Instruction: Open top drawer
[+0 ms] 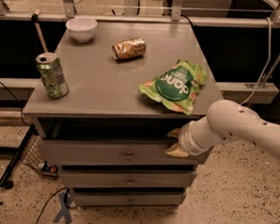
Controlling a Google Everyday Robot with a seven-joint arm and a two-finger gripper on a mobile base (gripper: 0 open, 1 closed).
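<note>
The gripper [175,143] is sitting at the right end of the top drawer [105,152] just under the tabletop, grip state I cannot tell, and ought to be pulling straight out, avoiding the chip bag [175,85] above.

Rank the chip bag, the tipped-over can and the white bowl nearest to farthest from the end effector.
The end effector is at the right end of the top drawer.
1. Green chip bag, tabletop front right.
2. Tipped brown can, back centre.
3. White bowl, back left corner.
</note>
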